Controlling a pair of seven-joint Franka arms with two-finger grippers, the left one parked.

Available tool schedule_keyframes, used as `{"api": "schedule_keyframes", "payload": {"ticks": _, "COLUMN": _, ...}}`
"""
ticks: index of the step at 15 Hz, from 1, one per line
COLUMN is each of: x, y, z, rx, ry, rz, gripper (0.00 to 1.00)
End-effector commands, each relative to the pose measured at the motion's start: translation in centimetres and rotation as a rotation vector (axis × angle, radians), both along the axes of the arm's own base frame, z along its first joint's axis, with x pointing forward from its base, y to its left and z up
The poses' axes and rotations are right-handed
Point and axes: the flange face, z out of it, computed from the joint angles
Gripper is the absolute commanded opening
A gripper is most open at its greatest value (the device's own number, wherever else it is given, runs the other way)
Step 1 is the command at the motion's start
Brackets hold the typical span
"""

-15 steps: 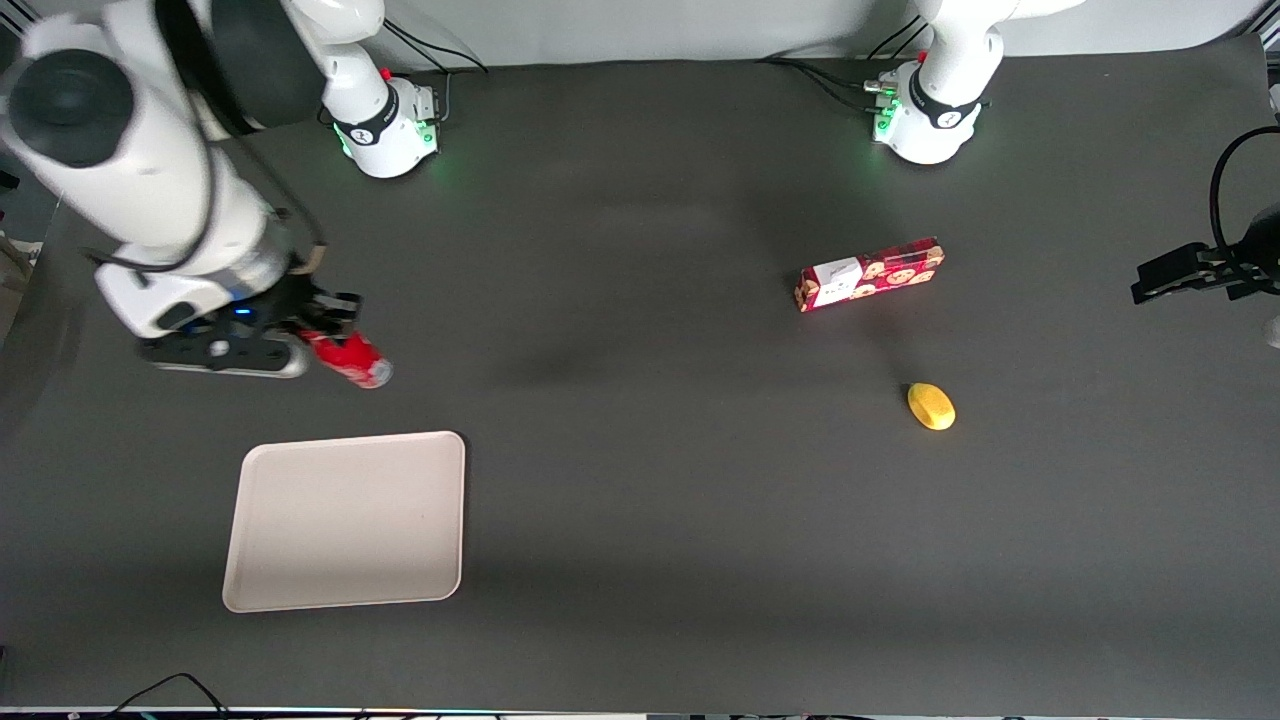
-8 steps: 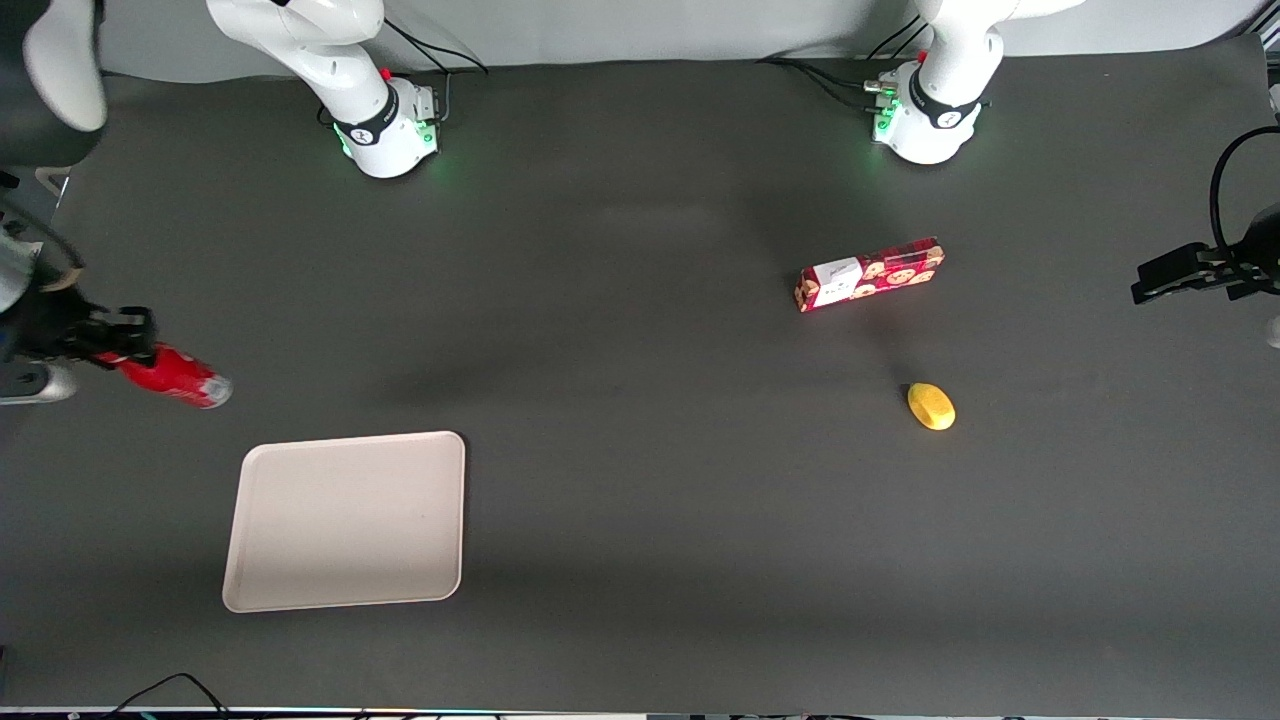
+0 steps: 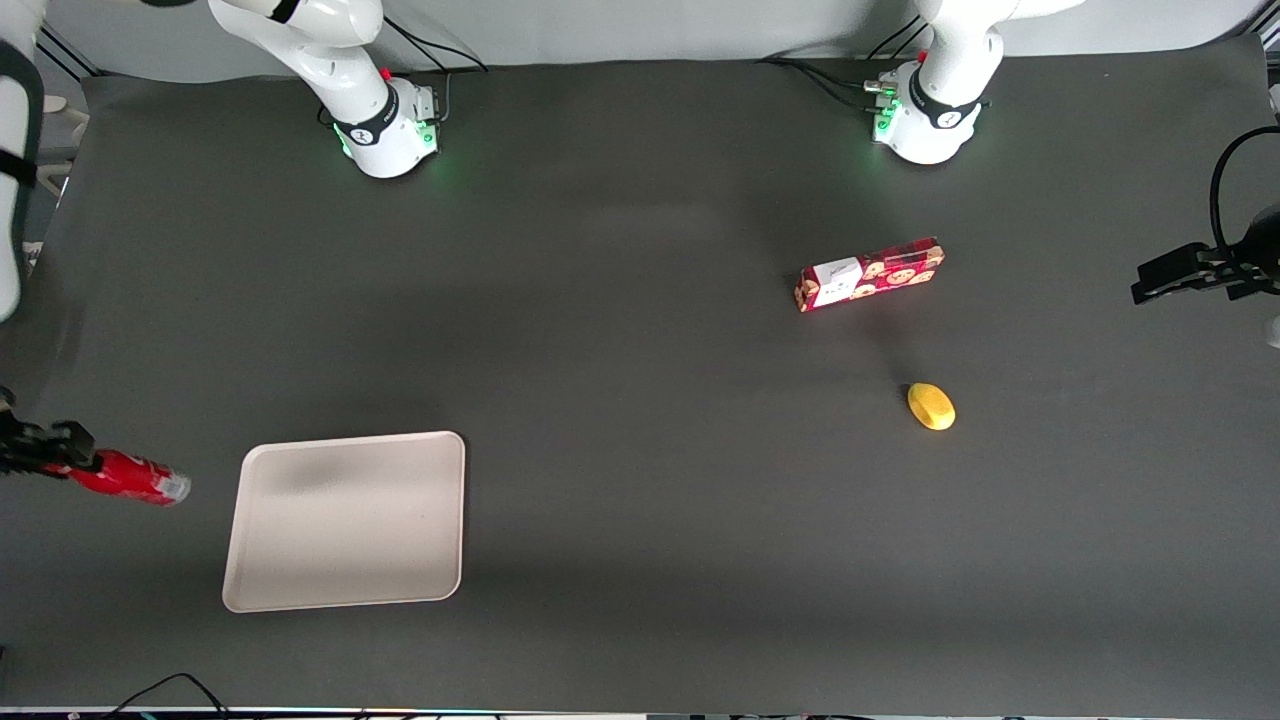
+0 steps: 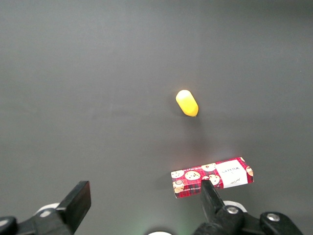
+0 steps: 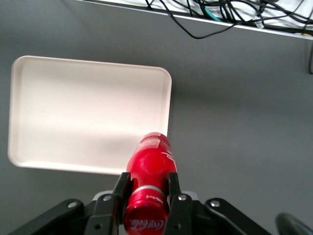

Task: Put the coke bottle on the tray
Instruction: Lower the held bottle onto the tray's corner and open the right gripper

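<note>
Red coke bottle (image 3: 130,479) is clamped in the gripper (image 3: 62,455), held near the working arm's table end, its long axis pointing at the tray (image 3: 345,521) just beside it

Right wrist view: fingers (image 5: 120,192) pinch the bottle (image 5: 149,177) at its neck, base overlapping the tray (image 5: 88,113) rim

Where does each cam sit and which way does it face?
Front view: high, looking down on the dark table; shows both arm bases, the end effector holding the small red coke bottle beside the cream-white rectangular tray.
Left wrist view: looks down at the yellow oval fruit and red cookie box.
Right wrist view: looks down past its fingers at bottle and tray, both shared with the front view.
</note>
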Motion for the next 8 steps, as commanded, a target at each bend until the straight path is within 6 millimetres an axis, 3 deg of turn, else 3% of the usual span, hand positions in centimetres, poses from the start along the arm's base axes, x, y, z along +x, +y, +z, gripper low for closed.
{"api": "schedule_keyframes", "payload": {"ticks": 1, "x": 2.3, "y": -1.5, "z": -5.5, "rx": 0.015, "ry": -0.013, "rz": 0.067, "gripper": 0.00}}
{"api": "schedule_keyframes", "payload": {"ticks": 2, "x": 2.2, "y": -3.3, "z": -6.7, "rx": 0.011, "ry": -0.022, "rz": 0.050, "gripper": 0.00}}
{"api": "schedule_keyframes", "payload": {"ticks": 3, "x": 2.3, "y": -3.5, "z": -7.4, "rx": 0.010, "ry": -0.040, "rz": 0.045, "gripper": 0.00}}
{"api": "schedule_keyframes", "payload": {"ticks": 6, "x": 3.3, "y": -1.4, "z": -10.6, "rx": 0.025, "ry": -0.044, "rz": 0.060, "gripper": 0.00}}
{"api": "schedule_keyframes", "payload": {"ticks": 8, "x": 3.8, "y": -0.8, "z": -11.5, "rx": 0.032, "ry": -0.054, "rz": 0.041, "gripper": 0.00}}
